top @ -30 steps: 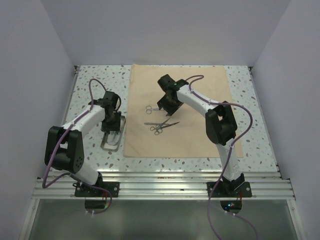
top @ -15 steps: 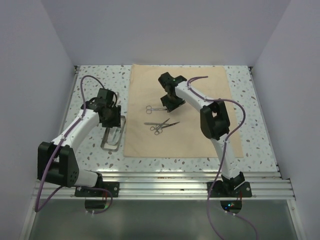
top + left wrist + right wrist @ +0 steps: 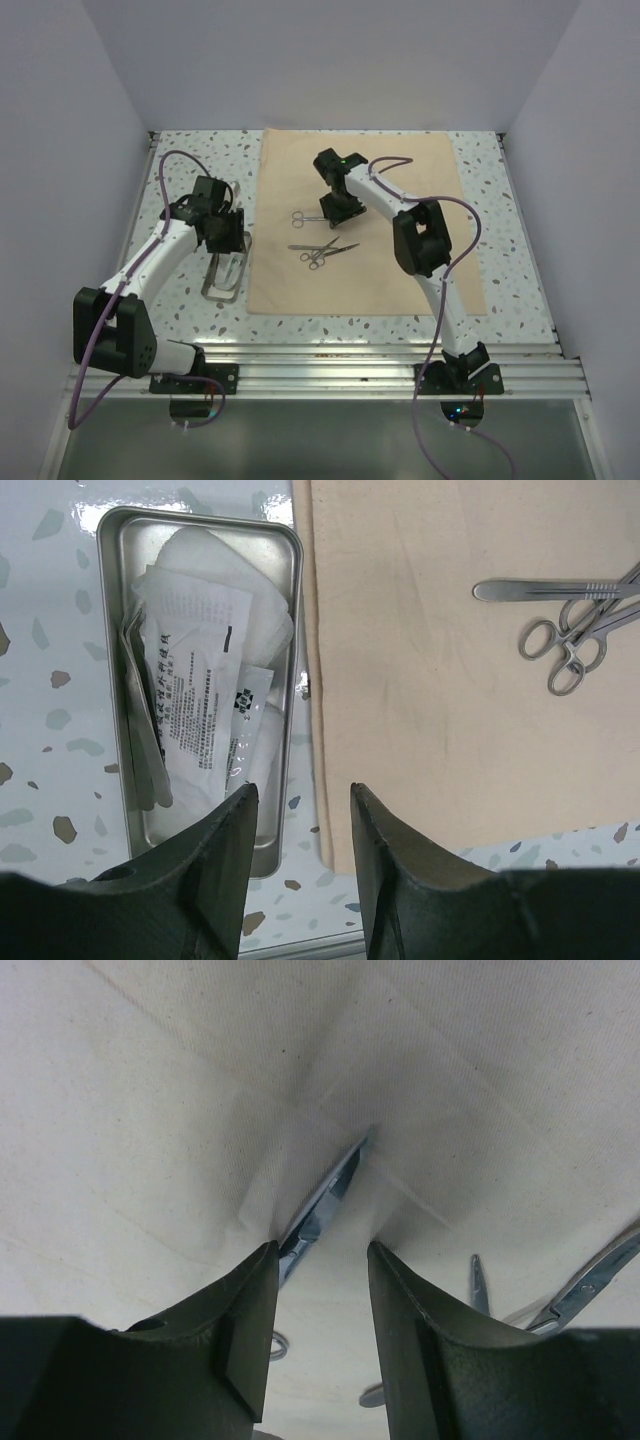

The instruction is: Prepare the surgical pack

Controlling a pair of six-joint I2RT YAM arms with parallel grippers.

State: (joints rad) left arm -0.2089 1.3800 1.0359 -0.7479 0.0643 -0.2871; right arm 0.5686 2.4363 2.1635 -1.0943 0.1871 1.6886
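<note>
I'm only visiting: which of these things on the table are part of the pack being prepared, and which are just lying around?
Part of the job:
- beige cloth
- steel tray
- gauze and sealed packets inside it
- scissor-like instruments on the cloth

Just there:
- speckled table
- metal rail at its near edge
- purple cables on the arms

Steel tray just left of beige cloth, instruments on its left half, its near strip free.
</note>
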